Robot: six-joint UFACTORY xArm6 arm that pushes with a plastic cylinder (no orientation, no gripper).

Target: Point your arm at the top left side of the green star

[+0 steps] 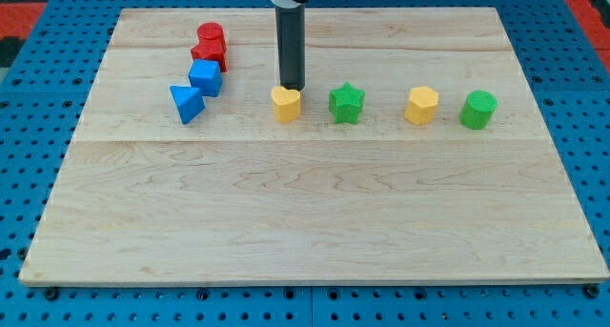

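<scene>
Bright green star [347, 103] sits upright right of yellow heart [285, 104], my tip [292, 88] just behind the heart; no gripper fitted.

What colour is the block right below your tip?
Yellow: the heart-shaped block, just below my tip in the camera view.

red blocks [210, 43] | blue blocks [196, 89] | yellow heart [285, 104] | yellow hexagon [421, 106] | green cylinder [478, 110]

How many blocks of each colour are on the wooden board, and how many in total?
Red: 2, a red cylinder and a red block of unclear shape
Blue: 2, a blue cube and a blue triangle
Yellow: 2, a yellow heart, with my tip just behind it, and a yellow hexagon
Green: 2, the green star and a green cylinder
Total: 8
</scene>
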